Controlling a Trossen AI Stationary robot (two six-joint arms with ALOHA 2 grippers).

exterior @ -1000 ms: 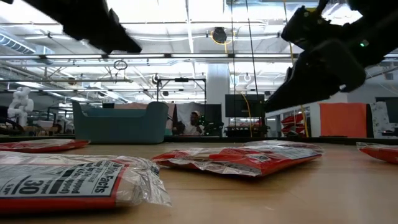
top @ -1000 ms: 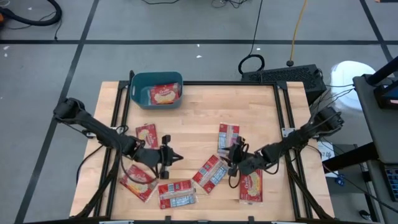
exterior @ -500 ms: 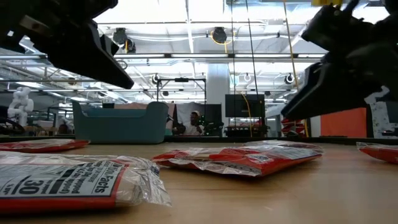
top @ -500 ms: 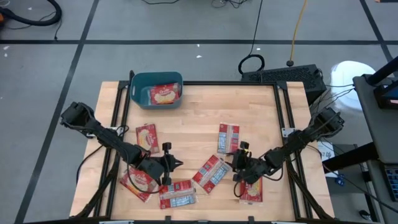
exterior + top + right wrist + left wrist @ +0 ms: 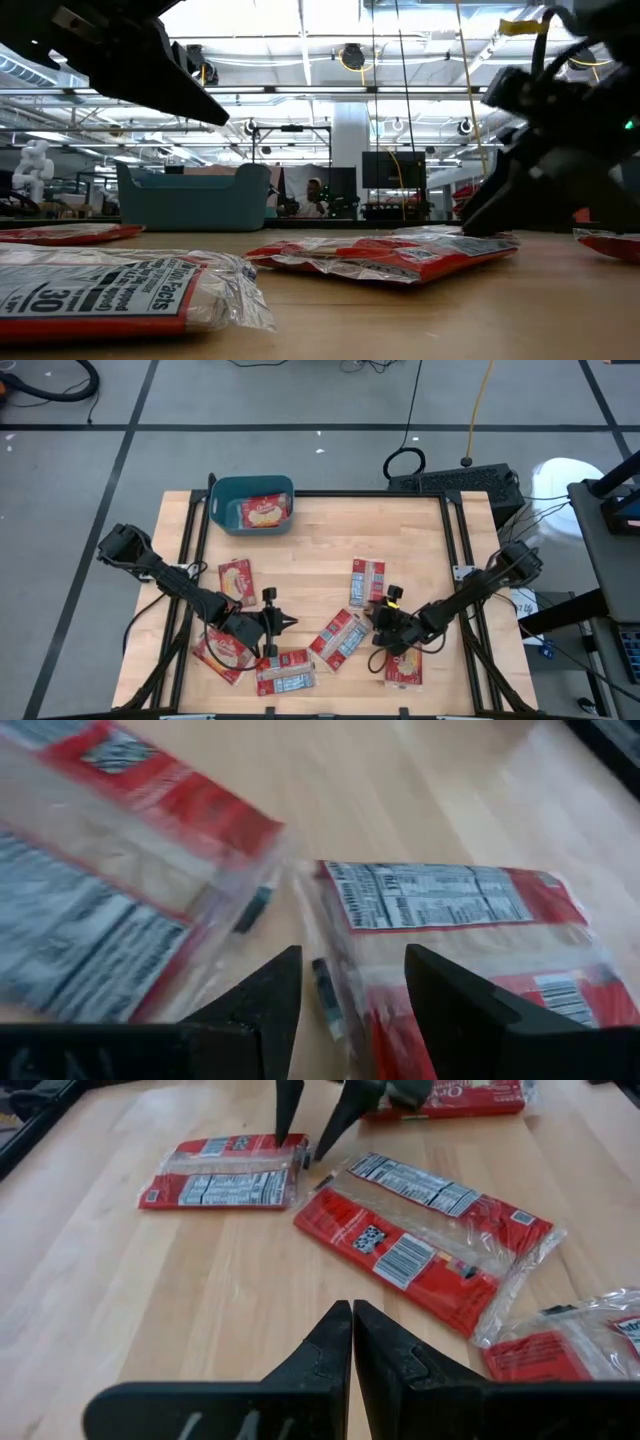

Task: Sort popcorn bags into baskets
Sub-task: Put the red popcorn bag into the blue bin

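Left claw (image 5: 287,623) hovers pressed together above the worktop (image 5: 320,550); right claw (image 5: 373,628), spread, sits low beside the middle popcorn bag (image 5: 338,637). It should straddle that bag's edge squarely before pinching. Six bags lie loose; one lies in the single basket (image 5: 250,503).

Your left arm reaches in from the table's left side w/ its gripper (image 5: 283,624) low over the front-centre, fingers (image 5: 330,1342) pressed together, tips pointing right. Your right arm comes in from the right edge, gripper (image 5: 376,626) down near the surface w/ fingers (image 5: 268,995) spread apart.
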